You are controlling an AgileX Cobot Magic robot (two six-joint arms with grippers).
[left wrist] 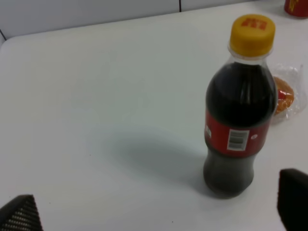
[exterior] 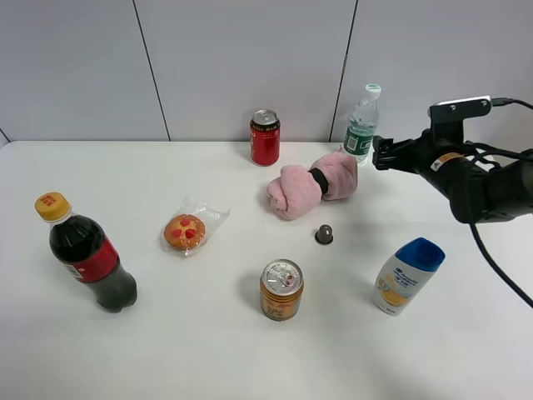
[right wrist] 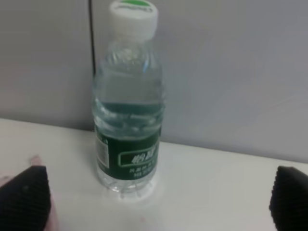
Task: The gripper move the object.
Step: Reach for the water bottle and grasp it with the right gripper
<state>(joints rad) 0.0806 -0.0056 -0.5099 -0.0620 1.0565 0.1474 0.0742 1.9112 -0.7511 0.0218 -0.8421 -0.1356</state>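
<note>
**Exterior high view: right gripper open and lined up on the water bottle, no contact**

1. Table (exterior: 166, 350): white and flat, it carries every item listed below.

2. Right gripper (exterior: 380, 153): it reaches in from the right side toward the back of the table. In the right wrist view its fingertips (right wrist: 26, 195) stand wide apart with nothing between them. It holds nothing.

3. Cola bottle (exterior: 87, 254): it stands upright at the front left, well apart from the work area. The left gripper (left wrist: 156, 209) faces it with its jaws spread and empty. That arm does not show in the exterior high view.

4. Shampoo bottle (exterior: 406, 277): it stands at the front right, clear of the right arm's line.

5. Pink cloth (exterior: 312, 185): a bundle just beside the target, on the side toward the table's middle. An edge of it shows by one finger in the right wrist view.

6. Water bottle (exterior: 361, 125): it stands at the back edge of the table near the wall, cap on and long axis vertical. It is directly ahead of the right gripper and left of centre between the spread fingers, though beyond their tips. No touch is visible. The right arm is plainly the nearer one. Judgement: a short straight advance would bring the fingers either side of the label before closing. The cloth is the nearest thing that could snag.

7. Smaller items: red can (exterior: 265, 138), gold can (exterior: 281, 290), wrapped pastry (exterior: 186, 232) and dark capsule (exterior: 324, 235). All lie away from the approach.
</note>
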